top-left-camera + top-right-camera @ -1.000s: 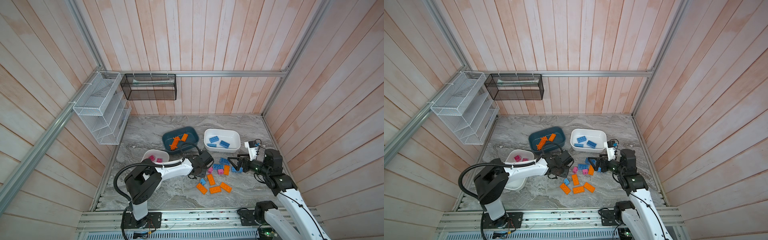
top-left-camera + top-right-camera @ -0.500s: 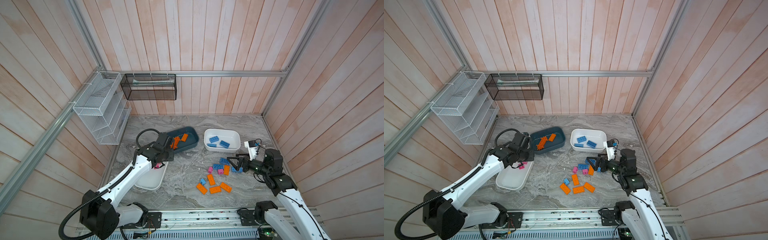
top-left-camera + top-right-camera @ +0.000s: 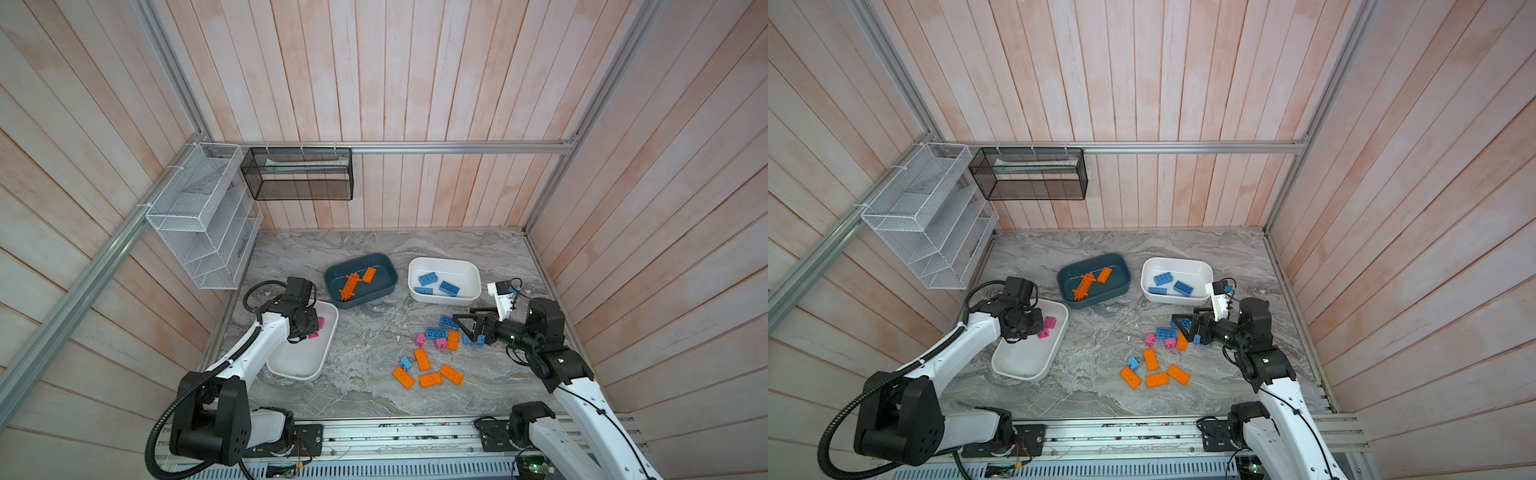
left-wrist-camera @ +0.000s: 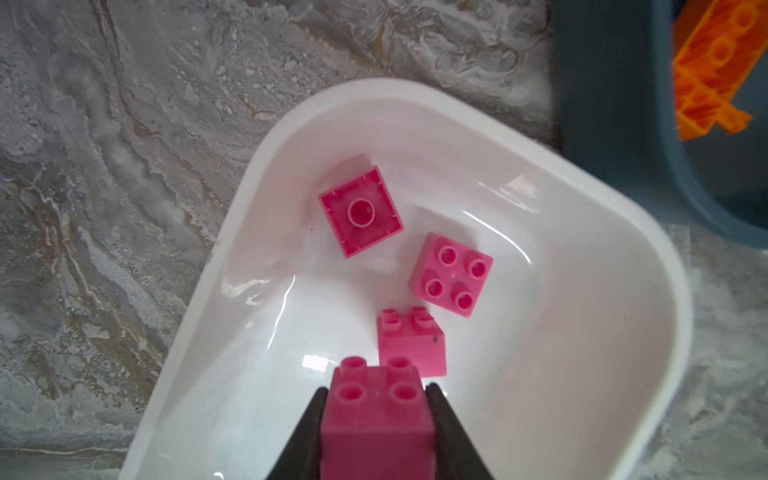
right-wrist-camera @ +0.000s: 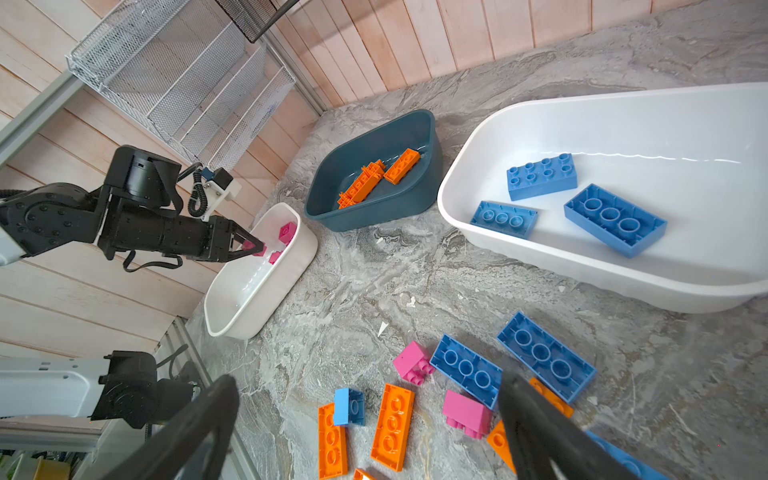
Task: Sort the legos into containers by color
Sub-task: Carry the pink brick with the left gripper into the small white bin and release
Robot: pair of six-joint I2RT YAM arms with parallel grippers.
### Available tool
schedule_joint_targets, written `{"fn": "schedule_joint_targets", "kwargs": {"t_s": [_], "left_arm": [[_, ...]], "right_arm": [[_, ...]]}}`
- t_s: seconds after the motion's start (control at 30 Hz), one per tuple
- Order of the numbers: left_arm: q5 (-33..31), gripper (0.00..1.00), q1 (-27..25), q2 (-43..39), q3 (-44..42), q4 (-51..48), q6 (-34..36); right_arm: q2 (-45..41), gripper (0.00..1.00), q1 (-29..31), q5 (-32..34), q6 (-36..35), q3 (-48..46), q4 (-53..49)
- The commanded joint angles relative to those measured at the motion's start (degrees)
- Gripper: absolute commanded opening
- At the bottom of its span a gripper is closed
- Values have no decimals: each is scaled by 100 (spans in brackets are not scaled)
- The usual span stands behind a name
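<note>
Left wrist view: left gripper (image 4: 377,389) is clamping a pink brick (image 4: 374,419) over the white tub (image 4: 582,332), evidently for release among other pink bricks (image 4: 451,274); right gripper (image 5: 365,378) is hovering wide-jawed above loose legos (image 5: 392,428).

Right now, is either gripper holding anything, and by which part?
The left gripper is shut on a pink brick, clamped across two opposite side walls, over the white tub. The right gripper is open and holds nothing.
</note>
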Motion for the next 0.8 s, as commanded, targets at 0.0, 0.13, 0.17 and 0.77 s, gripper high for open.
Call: {"fn": "schedule_joint_targets", "kwargs": {"t_s": [0.0, 0.13, 0.17, 0.77], "left_arm": [[-228, 30, 118, 187, -153, 420, -184], [-181, 33, 233, 389, -269, 542, -235], [-217, 35, 234, 383, -248, 519, -230], [382, 62, -368, -558, 479, -518, -379]], "right_arm": [[16, 98, 37, -74, -29, -57, 20], [1, 98, 36, -40, -66, -73, -31], [-2, 98, 40, -37, -80, -78, -50], [248, 98, 39, -52, -104, 9, 146]]}}
